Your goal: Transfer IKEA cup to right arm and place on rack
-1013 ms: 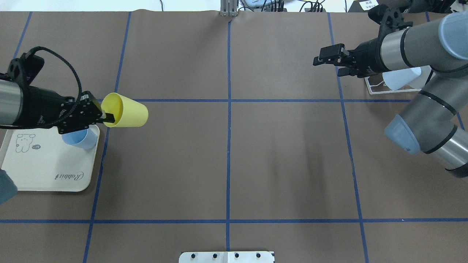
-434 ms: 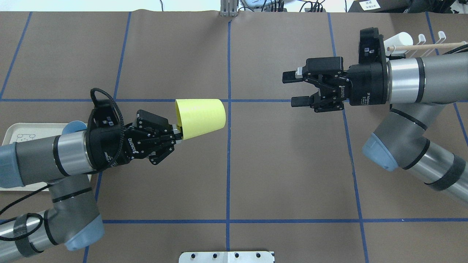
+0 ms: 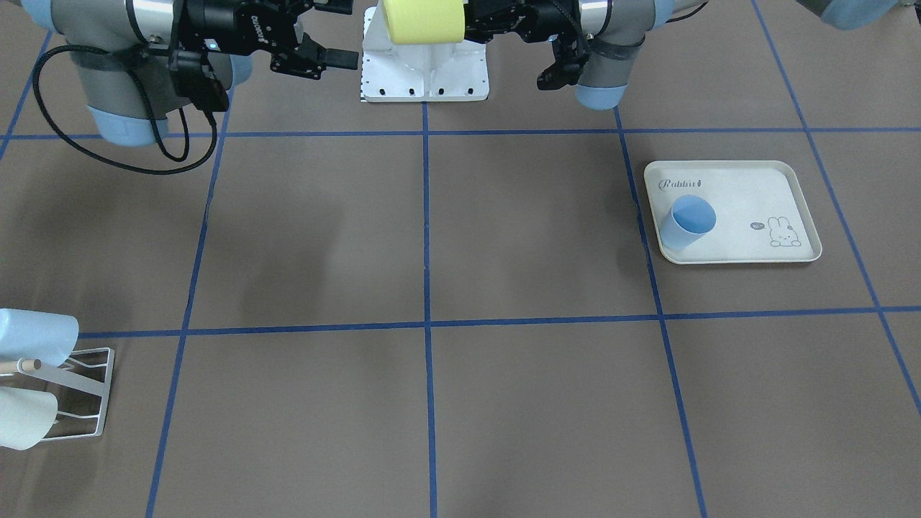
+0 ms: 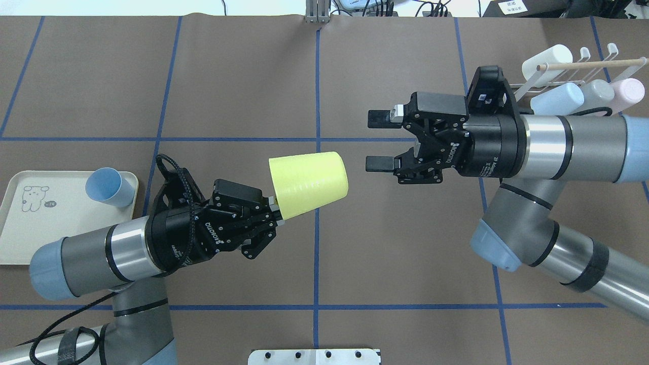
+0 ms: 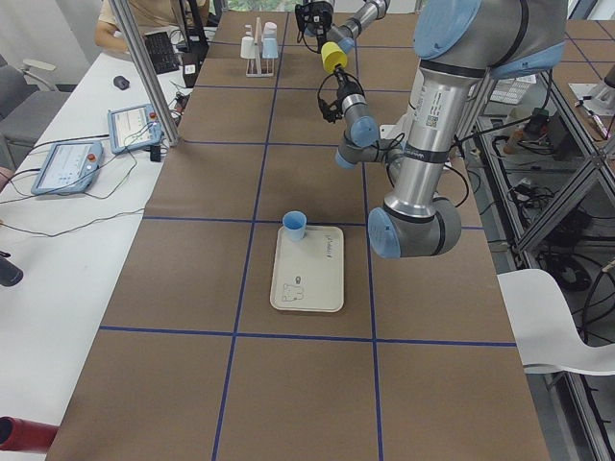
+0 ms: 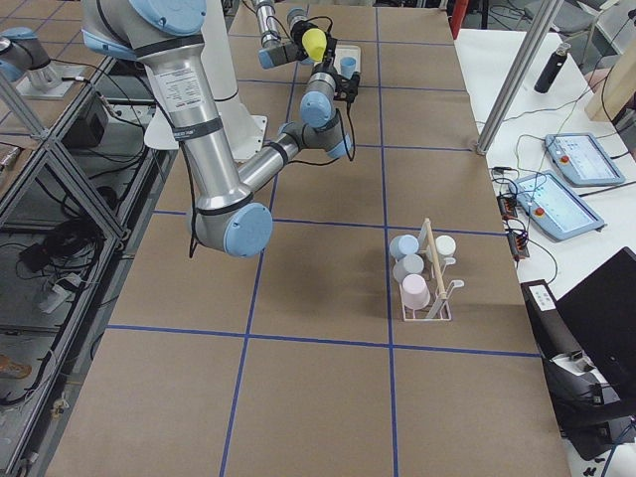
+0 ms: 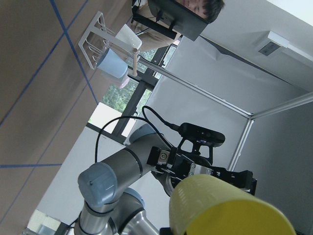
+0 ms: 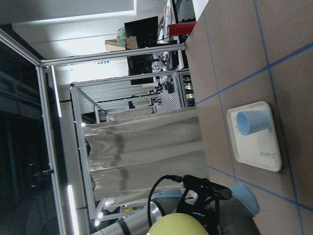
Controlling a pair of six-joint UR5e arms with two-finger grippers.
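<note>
The IKEA cup [image 4: 308,183] is yellow and lies sideways in the air over the table's middle, base pointing right. My left gripper [image 4: 274,210] is shut on its rim. My right gripper [image 4: 377,141] is open just right of the cup's base, level with it and a small gap away. From the front the cup [image 3: 423,20] hangs between both grippers, the right gripper [image 3: 338,32] on that view's left. The rack [image 4: 557,76], white wire with a wooden peg [image 4: 590,64], stands at the far right behind the right arm and holds several pale cups.
A cream rabbit-print tray [image 4: 50,238] lies at the left edge with a blue cup [image 4: 104,186] upright on its far corner. The rack [image 3: 79,392] shows at the front view's lower left. A white base plate [image 4: 314,356] sits at the near edge.
My left arm carried the yellow cup right and nearer, to the centre line. My right arm moved left toward it, still open, narrowing the gap.
</note>
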